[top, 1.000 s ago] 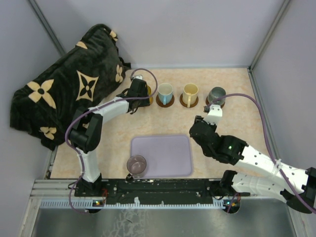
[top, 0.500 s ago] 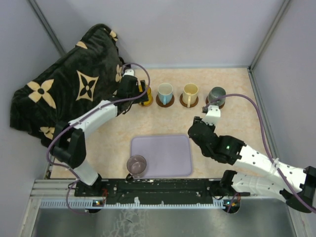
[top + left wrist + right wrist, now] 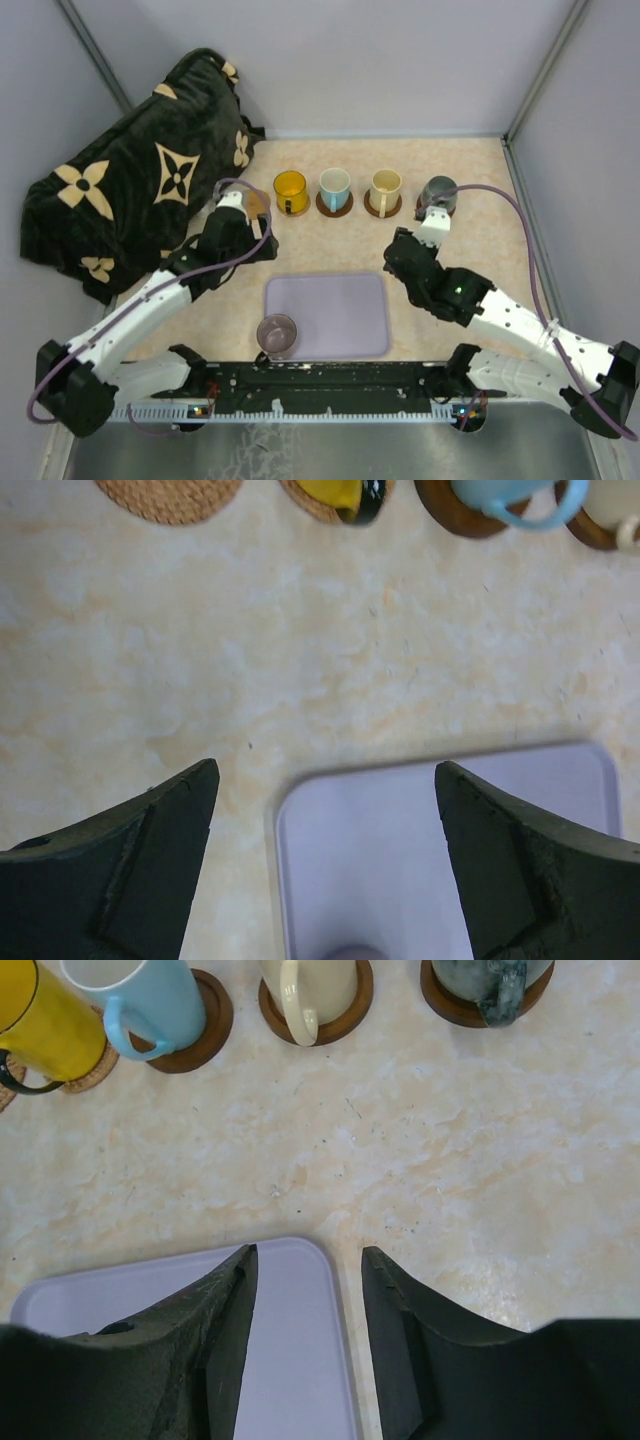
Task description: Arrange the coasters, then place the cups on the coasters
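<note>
At the tray [image 3: 330, 315] edge, your spread left gripper [image 3: 325, 780] (right gripper [image 3: 307, 1252] parted too, both empty) could clip and tip the purple cup [image 3: 277, 333].

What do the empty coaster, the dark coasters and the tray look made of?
Empty coaster: woven straw or rattan, matte; a braided weave shows.
Dark coasters: probably wood, smooth brown with a slight sheen; no grain can be made out.
Tray: likely plastic or silicone, matte lavender; even colour, rounded corners.
</note>
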You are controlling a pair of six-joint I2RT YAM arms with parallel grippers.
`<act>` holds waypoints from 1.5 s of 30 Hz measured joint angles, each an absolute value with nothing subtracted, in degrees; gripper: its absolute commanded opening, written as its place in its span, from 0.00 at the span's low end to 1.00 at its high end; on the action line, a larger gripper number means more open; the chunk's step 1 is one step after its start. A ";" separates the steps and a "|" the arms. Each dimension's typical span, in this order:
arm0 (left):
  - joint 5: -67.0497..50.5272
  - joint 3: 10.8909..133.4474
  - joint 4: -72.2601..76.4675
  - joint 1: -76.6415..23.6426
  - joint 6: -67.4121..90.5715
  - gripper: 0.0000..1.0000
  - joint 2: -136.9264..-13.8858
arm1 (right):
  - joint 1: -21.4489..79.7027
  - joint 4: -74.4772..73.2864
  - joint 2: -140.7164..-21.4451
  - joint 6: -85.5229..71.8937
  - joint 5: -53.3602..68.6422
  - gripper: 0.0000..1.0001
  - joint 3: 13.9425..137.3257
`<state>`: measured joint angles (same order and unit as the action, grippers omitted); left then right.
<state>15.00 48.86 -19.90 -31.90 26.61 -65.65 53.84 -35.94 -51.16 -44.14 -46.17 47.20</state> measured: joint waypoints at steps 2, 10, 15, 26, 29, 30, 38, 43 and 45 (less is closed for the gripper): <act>15.29 46.41 -23.09 -34.79 27.83 0.95 -60.10 | 52.18 -35.16 -51.81 -44.07 -44.99 0.47 46.92; 16.40 44.25 -33.67 -51.57 34.09 0.98 -42.11 | 49.74 -32.40 -55.22 -42.68 -41.43 0.48 46.54; 13.04 45.98 -43.11 -52.97 36.16 0.97 -42.19 | 49.58 -31.09 -56.93 -42.39 -39.51 0.48 46.54; 2.76 46.74 -55.40 -53.63 40.60 0.83 -42.81 | 49.58 -30.85 -56.73 -42.46 -38.39 0.48 46.54; -0.89 46.65 -56.16 -53.76 40.77 0.83 -41.25 | 49.58 -30.85 -56.75 -42.46 -38.15 0.48 46.54; -2.24 46.59 -56.38 -53.78 40.80 0.83 -41.04 | 49.58 -30.83 -56.75 -42.46 -38.00 0.48 46.54; -5.80 43.99 -60.34 -53.91 41.85 0.83 -41.17 | 49.58 -29.43 -57.80 -42.48 -36.29 0.48 46.54; -5.37 40.40 -60.62 -53.91 42.83 0.75 -41.36 | 49.58 -29.12 -57.71 -42.48 -35.90 0.48 46.54; -5.37 38.65 -60.45 -53.91 43.07 0.73 -41.23 | 49.58 -29.17 -57.45 -42.46 -35.90 0.48 46.54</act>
<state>-5.37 38.65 -60.45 -53.91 43.07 -41.23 49.58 -29.17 -57.45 -42.46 -35.90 46.54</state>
